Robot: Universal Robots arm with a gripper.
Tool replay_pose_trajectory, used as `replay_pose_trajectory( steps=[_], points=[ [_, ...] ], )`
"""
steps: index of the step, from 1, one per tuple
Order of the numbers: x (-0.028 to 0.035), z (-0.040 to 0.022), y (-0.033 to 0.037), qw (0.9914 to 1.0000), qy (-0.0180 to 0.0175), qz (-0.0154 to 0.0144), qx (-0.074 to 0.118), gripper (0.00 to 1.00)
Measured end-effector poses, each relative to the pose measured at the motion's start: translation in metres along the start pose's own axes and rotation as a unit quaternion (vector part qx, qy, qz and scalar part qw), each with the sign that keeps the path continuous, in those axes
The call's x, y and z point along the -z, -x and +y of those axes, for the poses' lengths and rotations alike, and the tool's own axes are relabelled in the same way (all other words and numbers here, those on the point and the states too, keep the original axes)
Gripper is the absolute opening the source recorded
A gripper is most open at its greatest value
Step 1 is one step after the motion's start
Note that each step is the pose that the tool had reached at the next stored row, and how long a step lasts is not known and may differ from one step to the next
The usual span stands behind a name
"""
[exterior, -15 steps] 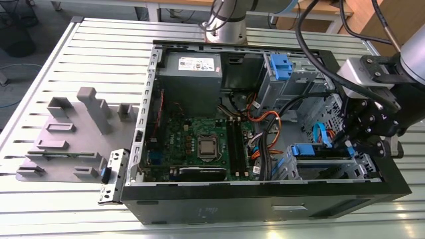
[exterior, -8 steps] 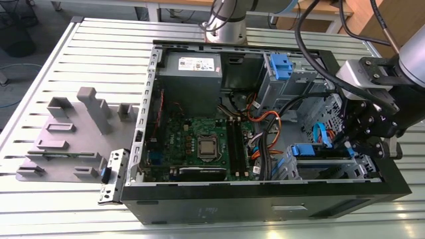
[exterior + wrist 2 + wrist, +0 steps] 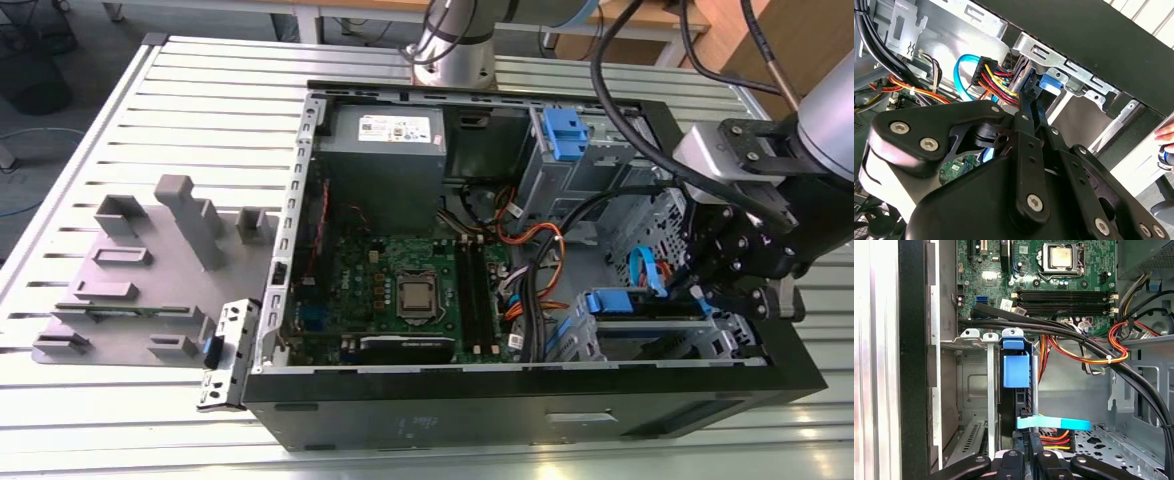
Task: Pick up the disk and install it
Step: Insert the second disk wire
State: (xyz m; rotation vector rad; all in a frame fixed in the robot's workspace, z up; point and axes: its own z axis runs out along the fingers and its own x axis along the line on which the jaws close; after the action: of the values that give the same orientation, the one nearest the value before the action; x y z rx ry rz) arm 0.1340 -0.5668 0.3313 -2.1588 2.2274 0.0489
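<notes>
Gripper (image 3: 1030, 440) fingers apparently closed on the disk (image 3: 1016, 371), standing in drive bay (image 3: 974, 385)

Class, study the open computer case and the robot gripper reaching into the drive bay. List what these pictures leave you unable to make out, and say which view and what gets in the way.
- The disk: in the first wrist view it stands edge-on in the drive bay, so its label is hidden.
- The gripper: the bottom edge cuts off its body.
- Fingertip contact: in the second wrist view the gripper's own linkage covers it.
- Motherboard print: too small in the exterior view.
</notes>
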Motion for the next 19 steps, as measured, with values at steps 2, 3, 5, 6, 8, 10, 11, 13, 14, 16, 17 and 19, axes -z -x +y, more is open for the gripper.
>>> replay_pose_trajectory(
  steps=[2, 3, 5, 6, 8, 10, 11, 13, 14, 16, 17, 19],
  points=[
    [0.0000, 0.0000, 0.0000, 1.00000, 0.0000, 0.0001, 0.000, 0.17],
    [-0.0001, 0.0000, 0.0000, 1.00000, 0.0000, 0.0000, 0.000, 0.17],
    [-0.0007, 0.0000, 0.0000, 1.00000, 0.0000, -0.0001, 0.000, 0.17],
    [-0.0014, 0.0000, 0.0000, 1.00000, 0.0000, -0.0002, 0.000, 0.17],
    [-0.0015, 0.0000, -0.0001, 1.00000, 0.0000, 0.0000, 0.000, 0.17],
    [-0.0015, 0.0000, -0.0001, 1.00000, 0.0000, 0.0001, 0.000, 0.17],
    [-0.0019, 0.0000, -0.0001, 1.00000, 0.0000, -0.0001, 0.000, 0.17],
    [-0.0032, 0.0000, -0.0001, 1.00000, 0.0000, 0.0001, 0.000, 0.17],
    [-0.0032, 0.0000, -0.0001, 1.00000, 0.0000, 0.0002, 0.000, 0.17],
    [-0.0033, 0.0000, -0.0002, 1.00000, 0.0000, 0.0002, 0.000, 0.17],
    [-0.0034, 0.0000, -0.0002, 1.00000, 0.0000, 0.0001, 0.000, 0.17],
    [-0.0041, 0.0000, -0.0002, 1.00000, 0.0000, 0.0001, 0.000, 0.17]
  ],
)
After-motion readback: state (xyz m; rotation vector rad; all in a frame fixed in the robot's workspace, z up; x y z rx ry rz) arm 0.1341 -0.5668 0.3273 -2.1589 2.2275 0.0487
